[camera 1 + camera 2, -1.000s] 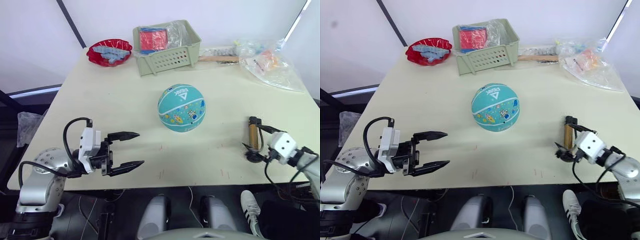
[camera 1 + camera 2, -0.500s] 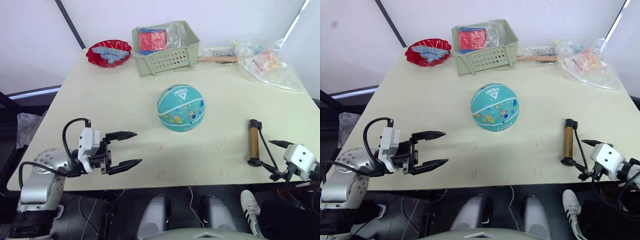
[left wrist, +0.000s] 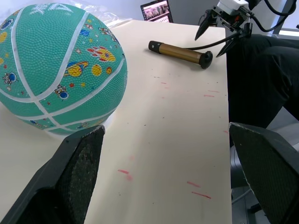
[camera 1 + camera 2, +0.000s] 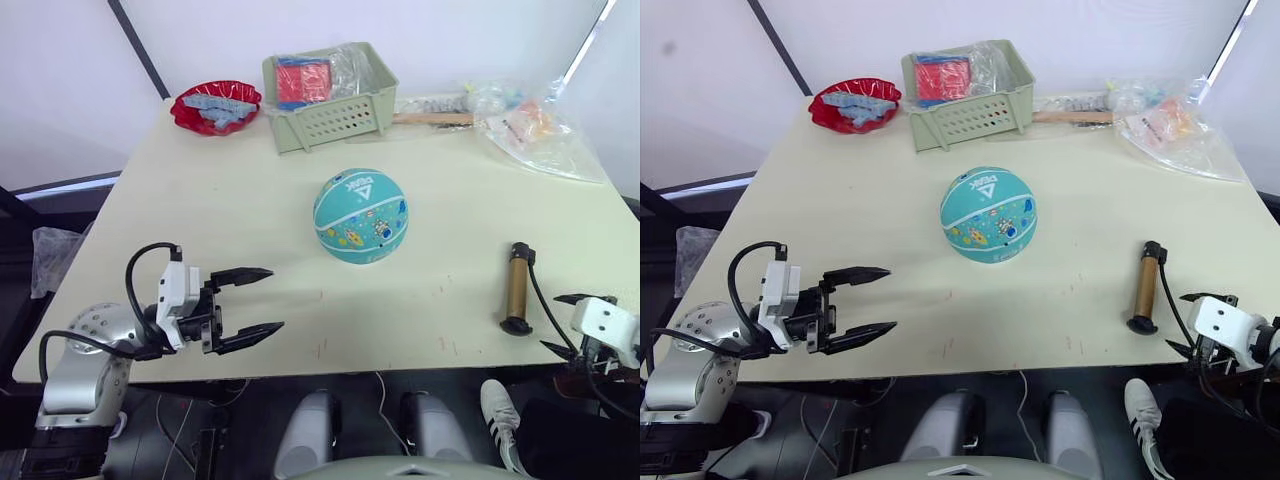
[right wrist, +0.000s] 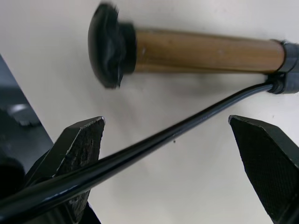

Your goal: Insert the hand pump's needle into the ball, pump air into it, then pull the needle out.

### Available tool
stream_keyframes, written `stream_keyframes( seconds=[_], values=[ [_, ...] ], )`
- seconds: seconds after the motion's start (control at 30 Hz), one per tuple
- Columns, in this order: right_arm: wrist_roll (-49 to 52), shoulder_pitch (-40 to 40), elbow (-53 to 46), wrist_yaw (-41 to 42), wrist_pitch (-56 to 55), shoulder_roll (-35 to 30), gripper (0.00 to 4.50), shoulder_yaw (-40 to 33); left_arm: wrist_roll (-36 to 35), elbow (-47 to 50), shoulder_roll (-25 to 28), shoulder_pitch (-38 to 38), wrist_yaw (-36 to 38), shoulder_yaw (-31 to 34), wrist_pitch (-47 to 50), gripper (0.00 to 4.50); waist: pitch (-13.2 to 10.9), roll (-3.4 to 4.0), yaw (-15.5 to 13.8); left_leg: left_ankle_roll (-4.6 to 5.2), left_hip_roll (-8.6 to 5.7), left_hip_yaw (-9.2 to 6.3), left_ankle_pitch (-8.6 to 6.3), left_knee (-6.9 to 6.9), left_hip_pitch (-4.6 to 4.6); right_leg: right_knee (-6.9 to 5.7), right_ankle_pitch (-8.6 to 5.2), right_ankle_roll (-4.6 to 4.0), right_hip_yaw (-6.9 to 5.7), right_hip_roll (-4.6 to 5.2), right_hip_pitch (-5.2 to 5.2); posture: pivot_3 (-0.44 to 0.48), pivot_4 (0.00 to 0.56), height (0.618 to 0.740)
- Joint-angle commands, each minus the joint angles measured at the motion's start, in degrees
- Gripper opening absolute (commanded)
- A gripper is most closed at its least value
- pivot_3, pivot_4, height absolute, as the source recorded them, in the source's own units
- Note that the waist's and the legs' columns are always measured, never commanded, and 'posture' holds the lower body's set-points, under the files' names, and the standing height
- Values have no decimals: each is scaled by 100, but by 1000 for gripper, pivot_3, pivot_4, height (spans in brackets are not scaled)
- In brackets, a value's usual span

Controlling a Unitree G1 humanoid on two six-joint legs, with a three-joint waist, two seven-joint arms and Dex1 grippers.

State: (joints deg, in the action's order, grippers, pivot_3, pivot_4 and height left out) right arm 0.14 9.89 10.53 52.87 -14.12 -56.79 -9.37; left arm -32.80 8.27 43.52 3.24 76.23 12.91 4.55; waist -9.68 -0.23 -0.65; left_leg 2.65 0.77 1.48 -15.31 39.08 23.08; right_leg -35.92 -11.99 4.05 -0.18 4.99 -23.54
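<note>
Right gripper point(image 4: 1200, 322) hangs wide open low over the table's near right corner, nothing held, the hose point(image 5: 154, 140) crossing between its fingers. Hand pump point(image 4: 1145, 286) lies just beside it; ball point(image 4: 989, 214) mid-table. Left gripper point(image 4: 862, 304), also open and empty. Best bet: pinch the hose near its tip for needle control.

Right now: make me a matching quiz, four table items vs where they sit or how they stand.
Column 1:
1. ball
2. hand pump
3. left gripper
4. red bowl

Column 2:
A. far left corner of the table
B. open over the near left edge
C. lying flat near the right edge
D. middle of the table

Pairs: 1-D, 2-C, 3-B, 4-A
</note>
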Motion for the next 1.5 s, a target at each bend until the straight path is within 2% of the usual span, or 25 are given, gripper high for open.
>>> stream_keyframes(
  seconds=[0.03, 0.27, 0.47, 0.6, 0.83, 1.23, 1.5],
  values=[
    [-442, -190, 125, -356, -99, -191, 4467, -20, -26, 86, 6, -8, 22, 50, -102, 4500, 0, 0, 1, 0, 0, 3, 0, 0, -2, 0, 0, 0, 3, 0, 0, 0, 150, 738],
    [-963, -425, 570, -1358, -128, -152, 4467, -211, -9, 44, -29, -11, -9, 71, -137, 4500, 1, -2, -6, 0, 1, 5, 0, -1, -1, 0, 1, -1, 3, -1, 0, 0, 150, 738],
    [325, -615, 785, -1364, 54, 605, 4467, -785, 113, -72, -106, 21, -203, 143, -234, 4500, 2, -11, 1, 0, 5, 7, 0, -1, -5, 0, 1, -2, 7, -6, 2, 0, 150, 738],
    [1613, -558, 677, -659, 165, 1146, 4467, -1177, 197, -107, -303, 105, -729, 256, -196, 4500, 2, -11, 1, 1, 9, 6, -1, -2, -7, 1, 2, -3, 7, -7, 7, 0, 150, 738],
    [2518, -394, 671, 108, 373, 1437, 4467, -1435, 382, -146, -633, 312, -1612, 474, -217, 4500, 2, -11, 0, 1, 29, 9, -1, -1, -13, 1, 4, -5, 9, -9, 10, 0, 150, 738],
    [2986, -370, 2356, 2303, -431, 1142, 4467, -1749, 782, -295, -677, 1120, -2476, 815, -118, 4500, 2, -10, 2, 1, 41, 27, -2, -2, -18, 1, 4, -6, 12, -9, 9, 0, 150, 738],
    [2986, -1008, 3405, 2851, -790, 920, 4467, -1879, 965, -376, -698, 1435, -2714, 902, -231, 4500, 2, -10, 15, 1, 46, 38, -3, -3, -25, 1, 6, -10, 15, -10, 8, 0, 150, 738]
  ],
)
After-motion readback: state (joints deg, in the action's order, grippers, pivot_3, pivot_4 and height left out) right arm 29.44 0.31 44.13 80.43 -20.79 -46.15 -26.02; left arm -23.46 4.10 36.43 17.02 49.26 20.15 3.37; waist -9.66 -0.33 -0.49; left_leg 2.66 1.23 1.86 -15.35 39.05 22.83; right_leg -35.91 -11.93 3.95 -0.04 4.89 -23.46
